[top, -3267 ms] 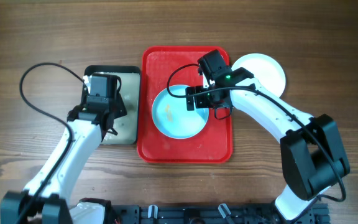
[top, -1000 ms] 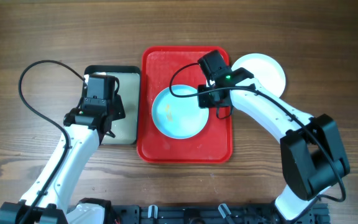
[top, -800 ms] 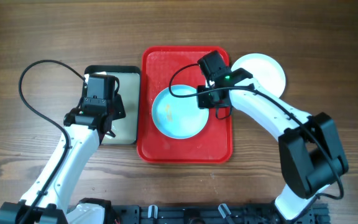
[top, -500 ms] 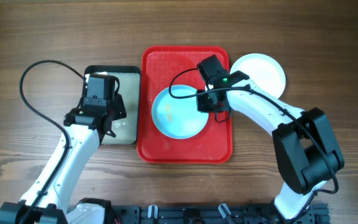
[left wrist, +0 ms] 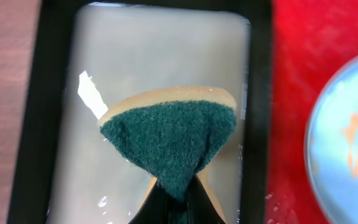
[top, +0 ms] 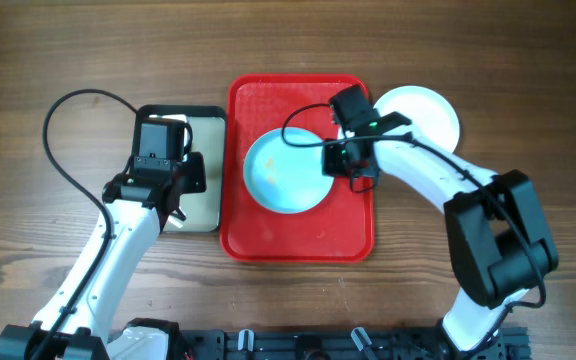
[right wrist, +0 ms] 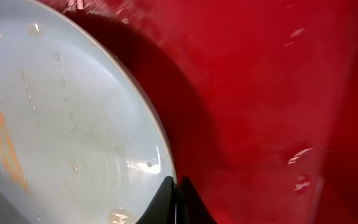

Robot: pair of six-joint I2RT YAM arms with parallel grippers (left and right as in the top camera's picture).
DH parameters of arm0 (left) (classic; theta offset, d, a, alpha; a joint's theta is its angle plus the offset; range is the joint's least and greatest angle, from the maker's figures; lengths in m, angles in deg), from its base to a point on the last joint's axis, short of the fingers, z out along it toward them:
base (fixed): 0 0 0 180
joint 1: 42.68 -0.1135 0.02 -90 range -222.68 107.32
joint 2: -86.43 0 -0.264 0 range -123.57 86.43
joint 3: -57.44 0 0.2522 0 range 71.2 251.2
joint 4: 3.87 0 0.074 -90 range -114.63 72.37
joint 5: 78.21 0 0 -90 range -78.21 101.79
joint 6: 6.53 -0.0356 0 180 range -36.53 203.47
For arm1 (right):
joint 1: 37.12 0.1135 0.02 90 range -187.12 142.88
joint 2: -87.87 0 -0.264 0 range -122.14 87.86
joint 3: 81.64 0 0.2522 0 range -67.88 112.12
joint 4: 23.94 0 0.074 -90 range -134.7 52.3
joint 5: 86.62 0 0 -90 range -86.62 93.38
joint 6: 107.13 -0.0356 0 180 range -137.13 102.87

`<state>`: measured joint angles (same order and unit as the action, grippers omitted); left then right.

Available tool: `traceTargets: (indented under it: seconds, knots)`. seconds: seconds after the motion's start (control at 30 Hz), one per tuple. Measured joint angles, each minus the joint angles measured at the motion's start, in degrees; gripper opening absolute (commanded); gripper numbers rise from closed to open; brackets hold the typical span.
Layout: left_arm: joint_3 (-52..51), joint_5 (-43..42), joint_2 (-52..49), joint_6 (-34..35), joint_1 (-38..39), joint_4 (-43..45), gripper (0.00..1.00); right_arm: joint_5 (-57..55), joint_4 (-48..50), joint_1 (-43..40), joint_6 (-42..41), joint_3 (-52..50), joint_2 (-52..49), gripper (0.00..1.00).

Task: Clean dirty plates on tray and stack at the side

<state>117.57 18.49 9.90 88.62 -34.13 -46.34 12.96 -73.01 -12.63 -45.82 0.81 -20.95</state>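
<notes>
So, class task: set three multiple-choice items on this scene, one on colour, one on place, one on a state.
1. The stain on the plate over the tray is: A green, B orange, C black.
2. The sponge hangs over: A the tray, B the plate, C the basin.
3. The right hand is: A shut on the plate's rim, B open, C holding the sponge.
Answers: B, an orange streak marks the plate; C, the basin's liquid lies under the sponge; A, it pinches the rim.
</notes>
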Motion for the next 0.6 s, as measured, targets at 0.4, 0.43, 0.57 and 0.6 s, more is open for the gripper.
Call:
traceTargets:
  seconds: [0.4, 0.43, 0.57, 0.6]
  knots:
    - [0.0, -3.9, 0.0, -3.8, 0.0, -0.8, 0.04, 5.9, 0.0, -2.8, 0.9, 0.0, 0.0, 0.04]
    - [0.0, -3.9, 0.0, -3.3, 0.0, -0.8, 0.04, 5.9, 0.0, -2.8, 0.9, 0.0, 0.0, 0.04]
    - [0.0, -3.9, 0.0, -2.7, 0.0, -0.8, 0.04, 5.9, 0.0, -2.7, 0.9, 0.0, 0.0, 0.04]
    - [0.0, -3.9, 0.0, -2.7, 0.0, -0.8, 0.04, 5.9, 0.0, -2.5, 0.9, 0.0, 0.0, 0.04]
